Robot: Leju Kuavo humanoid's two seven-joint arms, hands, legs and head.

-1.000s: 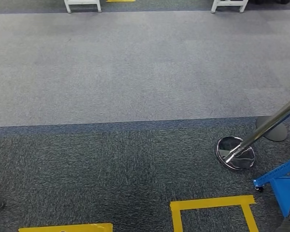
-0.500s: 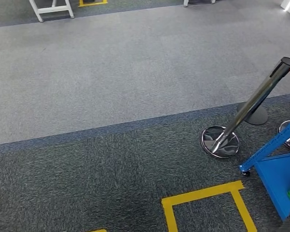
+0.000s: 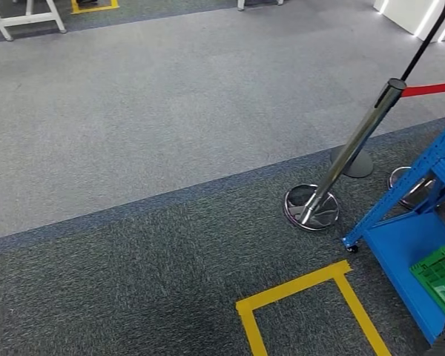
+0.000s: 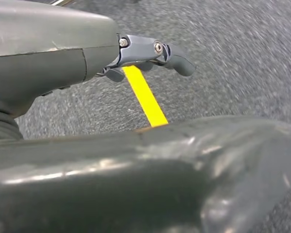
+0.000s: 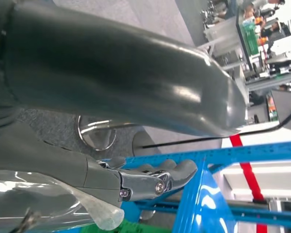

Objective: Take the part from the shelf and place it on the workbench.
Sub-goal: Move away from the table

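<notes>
Closest in, both arms hang low by the robot's sides. The left hand (image 4: 100,58) is pointed at the dark carpet (image 3: 125,274), its fingers (image 4: 155,48) stretched out fairly straight with the thumb well apart from them. Nothing's in it, so it's open, and a strip of yellow tape (image 4: 146,97) runs across the floor under it.

The right hand (image 5: 111,179) has its fingers (image 5: 173,177) reaching out with a slight curl toward the blue shelf (image 3: 399,245). A bit of clear plastic (image 5: 96,213) lies against its underside. Honestly can't tell if it's gripping that or not.

Next out, a taped yellow square (image 3: 299,285) on the carpet, just beside the shelf's castor. A green crate (image 3: 441,271) sits on the shelf's bottom deck. I can't pick out the part itself.

Past that, a chrome stanchion (image 3: 348,152) on a round base, with a red belt (image 3: 430,90) running off its top. Lighter grey carpet beyond, then white table legs (image 3: 27,18) at the far side.
</notes>
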